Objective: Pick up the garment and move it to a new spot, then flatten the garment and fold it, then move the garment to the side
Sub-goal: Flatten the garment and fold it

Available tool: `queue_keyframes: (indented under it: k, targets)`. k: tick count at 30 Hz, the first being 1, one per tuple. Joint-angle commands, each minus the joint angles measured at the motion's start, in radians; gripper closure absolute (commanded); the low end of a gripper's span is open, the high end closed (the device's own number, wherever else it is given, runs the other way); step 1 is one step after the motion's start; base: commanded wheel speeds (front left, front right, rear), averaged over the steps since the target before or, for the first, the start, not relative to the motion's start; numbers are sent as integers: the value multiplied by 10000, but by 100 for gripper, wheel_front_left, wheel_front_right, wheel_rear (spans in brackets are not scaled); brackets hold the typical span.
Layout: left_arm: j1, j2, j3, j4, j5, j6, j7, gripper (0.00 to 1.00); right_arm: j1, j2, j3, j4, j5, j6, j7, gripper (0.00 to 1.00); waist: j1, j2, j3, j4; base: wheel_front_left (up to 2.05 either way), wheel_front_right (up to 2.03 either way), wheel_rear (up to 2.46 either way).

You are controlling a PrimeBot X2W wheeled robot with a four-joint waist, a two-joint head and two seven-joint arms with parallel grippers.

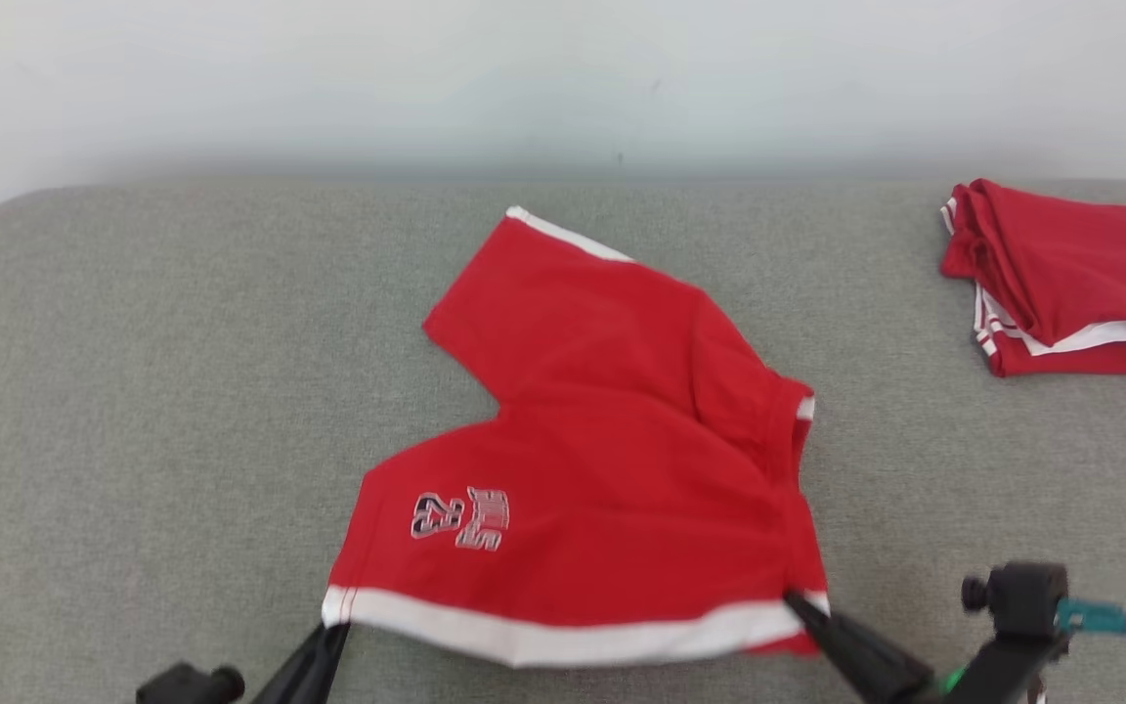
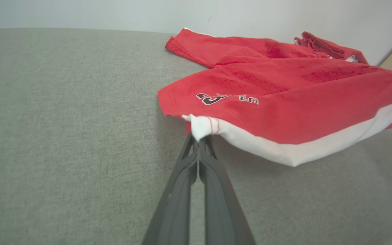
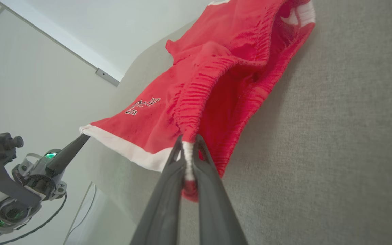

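Note:
The garment (image 1: 602,440) is bright red with a white hem band and a small printed logo, and lies across the middle of the grey padded surface. My left gripper (image 1: 333,631) is shut on the hem's near left corner (image 2: 201,131). My right gripper (image 1: 802,606) is shut on the near right corner, where white trim is pinched between its fingers (image 3: 163,197). The near hem hangs stretched between the two grippers, lifted a little off the surface, while the far part (image 2: 216,47) rests on it.
A second red garment (image 1: 1071,279), folded, lies at the far right of the grey surface (image 1: 133,391). A pale wall (image 1: 563,78) runs behind the surface's far edge. Bare grey fabric spreads to the left of the held garment.

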Motion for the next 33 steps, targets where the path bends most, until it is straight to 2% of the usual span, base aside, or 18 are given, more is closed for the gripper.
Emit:
queue_keyframes:
  k: [1, 9, 14, 22, 27, 33]
  targets:
    - [321, -145, 182, 211, 199, -66, -12, 100, 211, -126, 219, 45, -253, -18, -37, 100, 2, 2, -114, -57, 0, 0, 0]
    - [1475, -814, 1446, 892, 1253, -464, -12, 100, 966, -342, 799, 232, 33, -18, -463, 100, 2, 2, -522, -7, 0, 0, 0]
    - [2064, -986, 2008, 1095, 1789, -606, -12, 100, 1420, -681, 1248, 310, 34, -18, -404, 100, 2, 2, -664, 61, 0, 0, 0]
    - [2214, -1132, 2632, 1194, 2511, -868, -12, 100, 1212, -400, 1672, 285, -51, -18, -509, 100, 2, 2, -584, -110, 0, 0, 0]
    - [1538, -755, 2820, 895, 2959, -1004, -12, 100, 783, -254, 1471, -57, 228, -18, -786, 100, 2, 2, -384, -405, 0, 0, 0]
    - [144, 4, 2534, 493, 3268, -1155, 348, 100, 361, -44, 979, -497, 744, -18, -1060, 100, 2, 2, 42, -791, 0, 0, 0]
